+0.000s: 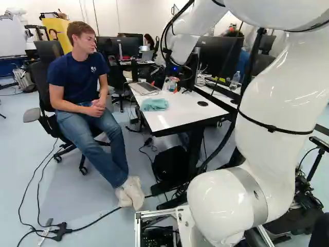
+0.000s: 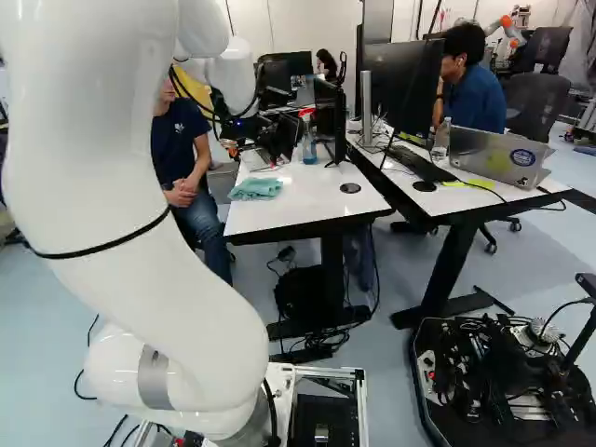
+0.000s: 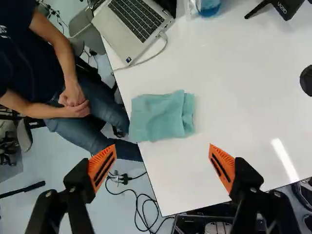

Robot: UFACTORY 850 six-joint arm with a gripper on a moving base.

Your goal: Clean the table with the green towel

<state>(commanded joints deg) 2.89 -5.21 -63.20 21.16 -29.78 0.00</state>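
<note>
Green towel lies folded on counter, ahead of my wide-apart, empty gripper; grasp and all wiping look left to do.

Green towel, one, crumpled, on the white table, at its nine-o'clock edge in the right base view; bearings run from the towel, twelve up the view. Spray bottle, blue contents, red head: between one and two. Large monitor, black: two. Round disc, black, flat on the same table: three. Open laptop, silver, on the adjoining desk: about three. Bag, black, under the table: five. White arm: nine.
</note>
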